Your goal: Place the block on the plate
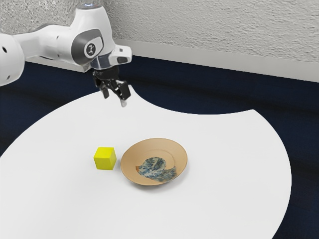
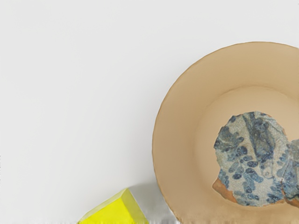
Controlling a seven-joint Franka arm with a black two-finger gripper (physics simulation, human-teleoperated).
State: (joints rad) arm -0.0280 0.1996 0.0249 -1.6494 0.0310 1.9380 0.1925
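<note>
The white tabletop point(image 1: 224, 144) carries a tan plate point(image 1: 130, 158) with a blue-and-white patterned patch. Above the tabletop, the black hand point(image 1: 114, 97) is open, its fingers apart. The yellow block point(image 1: 104, 159) sits just beside the plate, on the exterior view's left.

Bright, diffuse light washes the smooth white curved tabletop point(image 1: 224, 144) nearly flat, while the dark navy floor point(image 1: 209, 89) stays dim. Faint shadow hugs the underside of the round tan ceramic plate point(image 1: 130, 169). In the wrist view, soft grey shade lies between it and the glossy-bright yellow cube point(image 2: 110, 212), whose side face is duller.
</note>
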